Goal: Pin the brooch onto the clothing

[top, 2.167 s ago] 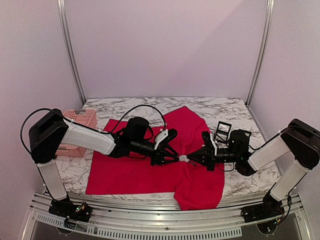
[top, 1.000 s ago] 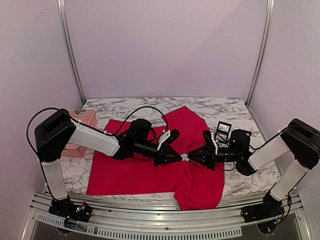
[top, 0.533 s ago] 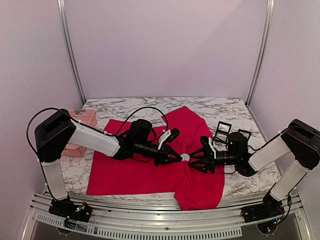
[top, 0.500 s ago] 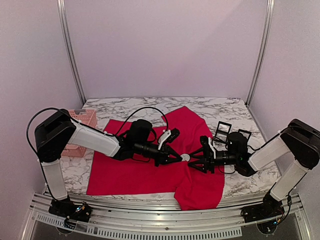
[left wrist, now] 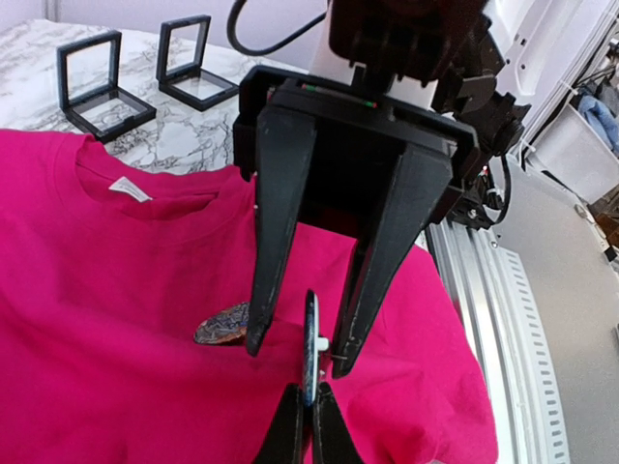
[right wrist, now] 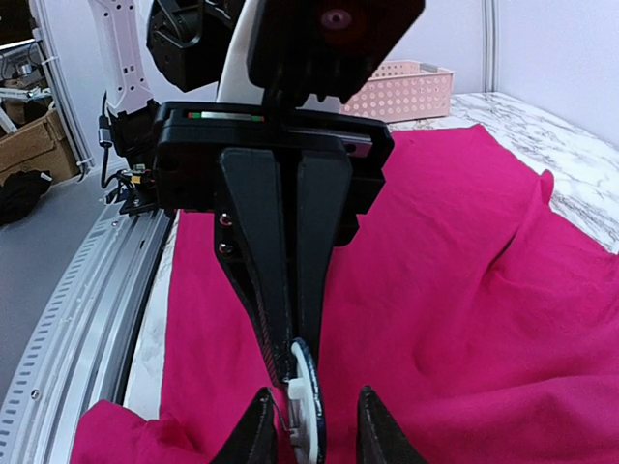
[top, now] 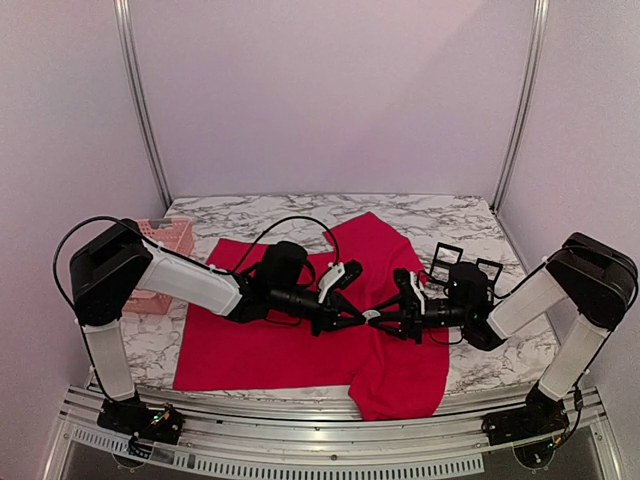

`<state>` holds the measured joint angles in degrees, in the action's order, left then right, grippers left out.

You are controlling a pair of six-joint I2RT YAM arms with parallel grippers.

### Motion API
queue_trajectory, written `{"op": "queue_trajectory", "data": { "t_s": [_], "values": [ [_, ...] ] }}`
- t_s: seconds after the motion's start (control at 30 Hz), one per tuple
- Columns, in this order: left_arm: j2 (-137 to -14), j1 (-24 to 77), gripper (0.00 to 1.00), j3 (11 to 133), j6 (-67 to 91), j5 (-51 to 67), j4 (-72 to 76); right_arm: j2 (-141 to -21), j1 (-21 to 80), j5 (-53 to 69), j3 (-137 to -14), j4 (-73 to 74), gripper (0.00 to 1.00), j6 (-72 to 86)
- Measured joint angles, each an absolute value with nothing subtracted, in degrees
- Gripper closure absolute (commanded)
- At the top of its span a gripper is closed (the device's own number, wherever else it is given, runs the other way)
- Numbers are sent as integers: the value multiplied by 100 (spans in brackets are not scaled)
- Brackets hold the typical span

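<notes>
A large, plain bright red short-sleeved T-shirt (top: 260,345) of soft fabric lies spread flat on the white marble-patterned table (top: 260,210). In the left wrist view its small white neck label (left wrist: 130,189) shows at the collar.

The two arms meet nose to nose above the shirt, toward 3 o'clock from its middle. The left gripper (left wrist: 309,406) is closed on the lower edge of a small round flat brooch (left wrist: 310,338), which stands edge-on well above the cloth. A white fitting sits on one face of the brooch.

The right gripper (right wrist: 314,411) faces the left one with its jaws parted. One black finger stands at 9 o'clock of the brooch and the other at 3 o'clock. Whether either finger touches the brooch cannot be told.

Two black square open frames (top: 445,262) rest on the table at about 2 o'clock from the brooch. A pink perforated plastic basket (top: 160,240) sits at 9 o'clock of the shirt, beside its edge.
</notes>
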<state>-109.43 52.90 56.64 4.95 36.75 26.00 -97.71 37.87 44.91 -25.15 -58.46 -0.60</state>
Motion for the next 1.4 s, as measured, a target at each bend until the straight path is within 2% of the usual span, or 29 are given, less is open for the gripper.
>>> {"op": "queue_trajectory", "data": {
  "t_s": [0.53, 0.77, 1.4],
  "values": [
    [-10906, 5308, 100, 5660, 233, 3524, 2620, -9780, 3789, 4366, -2519, -5811, 83, 128],
    [-10746, 5365, 100, 5570, -222, 3343, 2574, -9780, 3787, 4399, -2547, -5802, 89, 384],
    [-10639, 5461, 100, 5533, -987, 2958, 2425, -9793, 3765, 4362, -2602, -5706, 89, 869]
  ]
}}
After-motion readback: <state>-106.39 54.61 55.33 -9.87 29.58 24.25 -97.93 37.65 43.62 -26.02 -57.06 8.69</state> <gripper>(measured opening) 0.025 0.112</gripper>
